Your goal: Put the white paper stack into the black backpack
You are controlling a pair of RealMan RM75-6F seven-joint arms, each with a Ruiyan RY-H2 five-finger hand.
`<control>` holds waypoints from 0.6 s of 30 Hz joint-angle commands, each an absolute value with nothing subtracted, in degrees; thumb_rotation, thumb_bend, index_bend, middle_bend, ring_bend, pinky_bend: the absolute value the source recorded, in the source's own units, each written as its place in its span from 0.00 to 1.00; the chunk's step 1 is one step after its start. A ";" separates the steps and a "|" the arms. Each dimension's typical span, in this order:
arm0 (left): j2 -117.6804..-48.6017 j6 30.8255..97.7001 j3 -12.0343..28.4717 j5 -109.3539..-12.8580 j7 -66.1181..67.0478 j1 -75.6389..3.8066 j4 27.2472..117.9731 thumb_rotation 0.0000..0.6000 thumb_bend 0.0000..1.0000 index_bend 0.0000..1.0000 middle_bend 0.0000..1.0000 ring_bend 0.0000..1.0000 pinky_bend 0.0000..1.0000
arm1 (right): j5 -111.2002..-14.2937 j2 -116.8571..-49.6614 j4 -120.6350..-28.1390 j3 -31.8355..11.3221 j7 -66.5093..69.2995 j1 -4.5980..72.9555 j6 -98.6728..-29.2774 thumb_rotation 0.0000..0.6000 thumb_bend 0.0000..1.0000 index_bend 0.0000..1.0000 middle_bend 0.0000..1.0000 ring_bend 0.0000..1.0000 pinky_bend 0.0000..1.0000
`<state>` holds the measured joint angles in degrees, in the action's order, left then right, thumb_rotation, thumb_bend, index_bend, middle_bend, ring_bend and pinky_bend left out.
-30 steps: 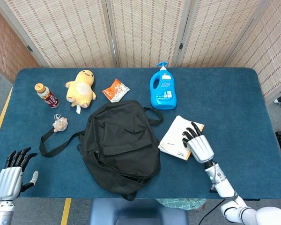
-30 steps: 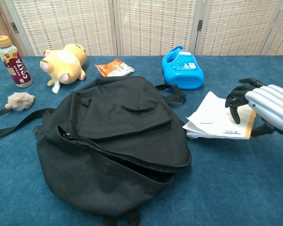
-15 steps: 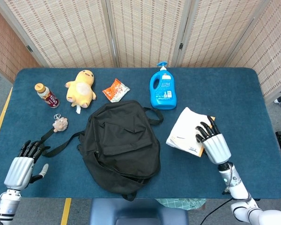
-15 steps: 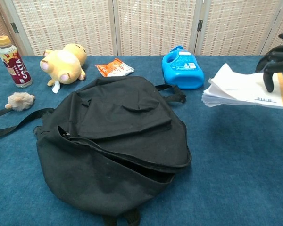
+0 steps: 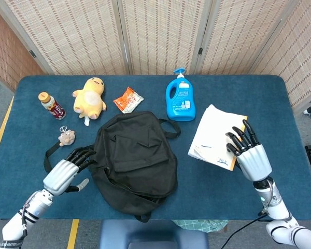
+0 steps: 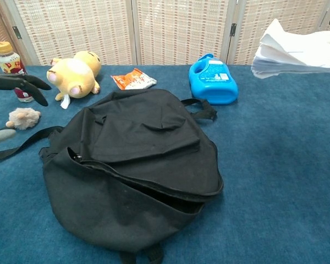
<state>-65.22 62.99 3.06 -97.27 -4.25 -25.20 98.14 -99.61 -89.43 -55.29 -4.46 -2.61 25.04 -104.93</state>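
The black backpack [image 5: 133, 158] lies flat mid-table, its zipper mouth [image 6: 154, 187] gaping toward the near edge. My right hand [image 5: 250, 154] holds the white paper stack [image 5: 215, 136] lifted off the table, right of the backpack; the stack [image 6: 300, 49] shows high at the top right in the chest view. My left hand [image 5: 65, 171] hovers with fingers spread just left of the backpack, over its strap [image 5: 59, 155]; its dark fingers [image 6: 19, 83] show at the chest view's left edge. It holds nothing.
Along the far side stand a blue detergent bottle [image 5: 180, 98], a snack packet [image 5: 128, 99], a yellow plush duck [image 5: 89, 97] and a drink bottle [image 5: 52, 106]. A small fuzzy keychain [image 5: 67, 137] lies near the strap. Blue tabletop [image 5: 280, 109] stretches right.
My right hand has raised the paper stack higher and slightly right. My left hand has moved right from the table's near-left corner to beside the backpack.
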 commanded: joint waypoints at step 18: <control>-72.97 49.82 3.29 -93.57 3.38 -36.86 101.33 1.00 0.44 0.30 0.13 0.11 0.00 | -108.51 -81.19 -72.82 -3.32 -14.23 24.17 -104.17 1.00 0.43 0.70 0.40 0.26 0.07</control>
<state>-72.27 50.67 3.30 -94.40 2.36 -36.21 101.14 -108.50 -81.17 -72.80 -3.30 -14.24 24.20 -104.19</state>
